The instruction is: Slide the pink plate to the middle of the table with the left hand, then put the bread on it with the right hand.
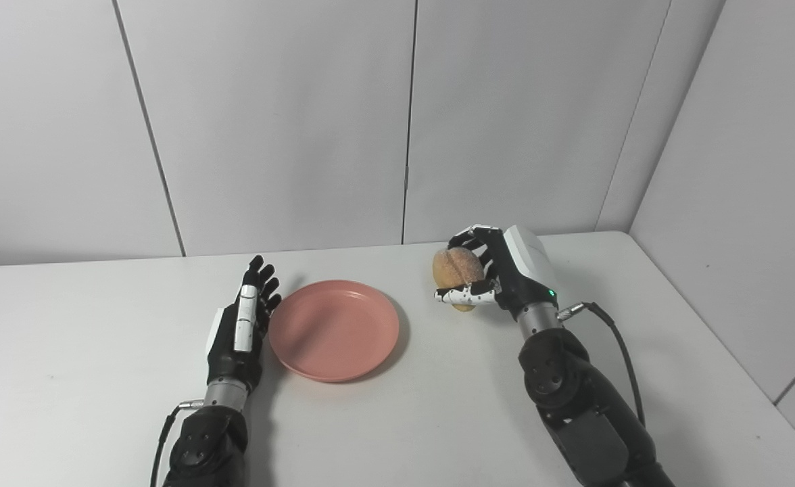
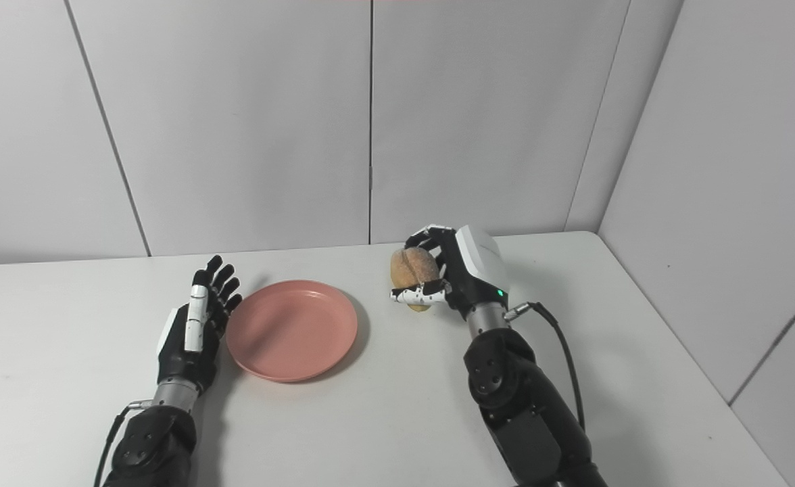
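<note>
Pink plate (image 1: pixel 334 330) lies flat near mid-tabletop (image 1: pixel 86 379). Left robot hand (image 1: pixel 243 325) stands just beside its left rim, fingers extended, holding nothing. Right robot hand (image 1: pixel 495 270) clasps the bread (image 1: pixel 457 268), right of the plate.

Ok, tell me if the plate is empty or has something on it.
Empty. The plate shows only its bare pink surface; the bread is held in the right hand, off to its side.

One plate (image 1: pixel 334 330). One bread (image 1: pixel 458 268). Two hands: left (image 1: pixel 241 329), right (image 1: pixel 499 268). One table (image 1: pixel 86 379).
</note>
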